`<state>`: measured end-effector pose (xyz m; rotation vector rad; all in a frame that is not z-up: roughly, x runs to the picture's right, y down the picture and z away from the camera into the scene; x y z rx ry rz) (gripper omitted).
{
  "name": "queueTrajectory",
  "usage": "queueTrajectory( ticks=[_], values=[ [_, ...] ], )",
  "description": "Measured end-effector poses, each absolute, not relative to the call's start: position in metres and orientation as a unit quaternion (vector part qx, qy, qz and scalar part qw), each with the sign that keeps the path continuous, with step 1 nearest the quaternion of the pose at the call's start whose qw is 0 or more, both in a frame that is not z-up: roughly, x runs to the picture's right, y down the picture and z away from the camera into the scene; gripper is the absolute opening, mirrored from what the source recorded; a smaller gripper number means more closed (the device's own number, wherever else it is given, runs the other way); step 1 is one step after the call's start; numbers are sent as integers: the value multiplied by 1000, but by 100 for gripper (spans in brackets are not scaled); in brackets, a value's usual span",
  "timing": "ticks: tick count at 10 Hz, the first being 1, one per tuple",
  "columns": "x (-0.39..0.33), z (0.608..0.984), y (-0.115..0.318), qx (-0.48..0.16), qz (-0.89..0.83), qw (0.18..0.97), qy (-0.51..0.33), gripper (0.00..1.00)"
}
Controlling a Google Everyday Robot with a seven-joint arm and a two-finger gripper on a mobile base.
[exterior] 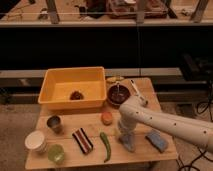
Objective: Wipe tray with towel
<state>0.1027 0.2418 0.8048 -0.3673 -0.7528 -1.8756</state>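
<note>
Where the white arm (165,122) bends down, the pincer (123,133) sits right on the towel (128,143) near the front of the worktop (95,121). I cannot tell if it grips the cloth. The tray (73,70) stands well apart, back left.

Smooth white tubular arm (167,122) speckled with small dark dots, its tool (124,134) low over the table (70,120).
</note>
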Motion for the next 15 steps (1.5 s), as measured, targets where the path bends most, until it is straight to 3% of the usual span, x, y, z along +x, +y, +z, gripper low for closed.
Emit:
queueTrajectory(
  ticks=[1, 3, 6, 9, 12, 15],
  values=[
    [104, 805, 243, -155, -781, 519, -312, 55],
    [104, 808, 248, -166, -782, 515, -308, 35],
    [102, 811, 253, -180, -784, 507, -308, 28],
    [103, 812, 254, -186, -784, 507, -308, 2],
    [111, 798, 233, -169, -770, 530, -313, 0],
    [119, 771, 165, -123, -760, 557, -312, 0]
  ],
)
